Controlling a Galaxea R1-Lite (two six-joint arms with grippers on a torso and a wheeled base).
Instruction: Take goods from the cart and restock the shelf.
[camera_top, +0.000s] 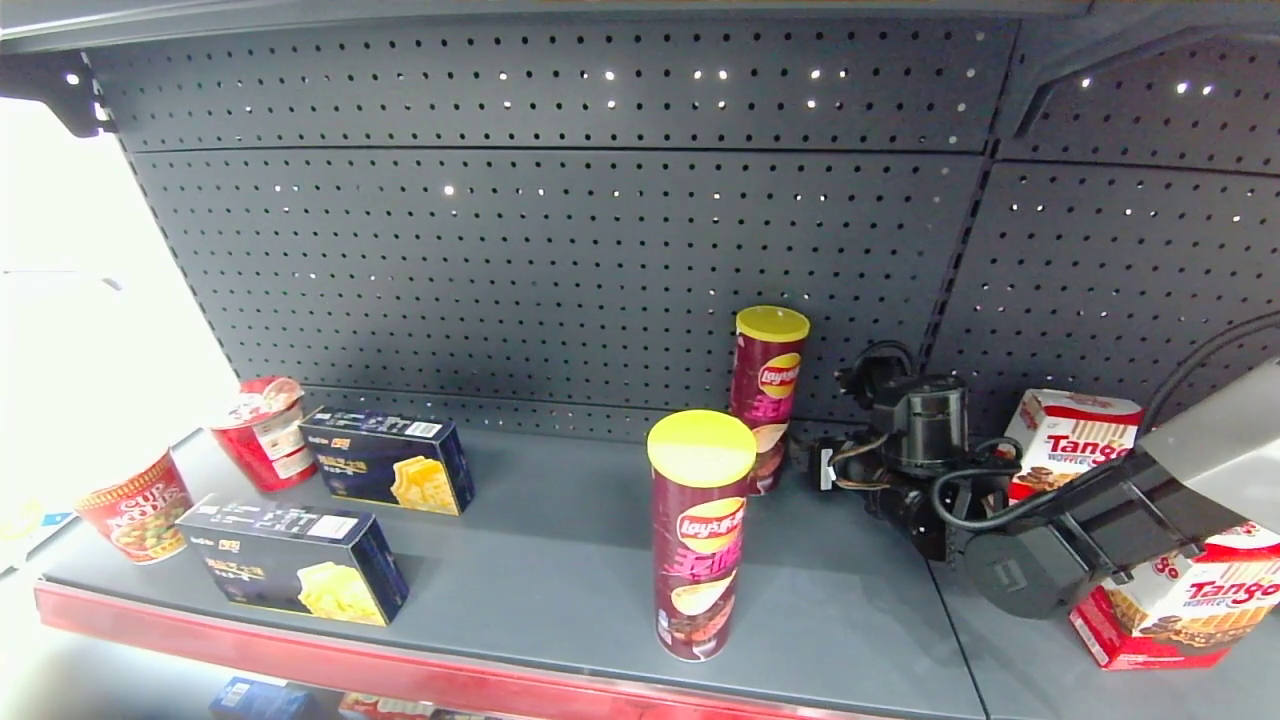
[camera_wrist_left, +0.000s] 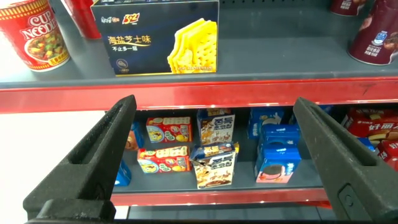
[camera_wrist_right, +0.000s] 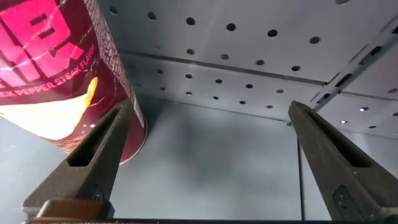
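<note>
- Chip can (camera_top: 700, 530), the near one of two, stood upright with its yellow lid on, close to the front of the shelf (camera_top: 560, 560) and about midway along it.
- My left gripper (camera_wrist_left: 214, 102) hung out in front of the shelf's red front edge (camera_wrist_left: 199, 93). Its jaws were spread wide with nothing between them.
- Past that gripper, small snack boxes (camera_wrist_left: 214, 163) stood in a row on the lower shelf (camera_wrist_left: 180, 183).
- The near cracker box (camera_top: 295, 565), dark blue, lay along the front toward the left. The near noodle cup (camera_top: 135, 505) stood just beside it at the left end.
- The near wafer box (camera_top: 1180, 600) lay tilted at the front right, partly hidden by my right arm.
- Farther back on the left, the far cracker box (camera_top: 390, 460) sat behind the near one. The far noodle cup (camera_top: 262, 420) was just beside it on its left.
- My right gripper (camera_wrist_right: 211, 106) was deep in the shelf, low over the deck, with its jaws spread apart and pinching nothing.
- The rear chip can (camera_top: 768, 390) stood upright against the back, behind the near can. It was just beside one of my right fingers (camera_wrist_right: 93, 162) rather than between the two, and I could not tell whether they touched.
- The far wafer box (camera_top: 1075, 440) stood at the back right, beyond my right wrist.
- The perforated back panel (camera_top: 560, 250) closed off the rear of the shelf.
</note>
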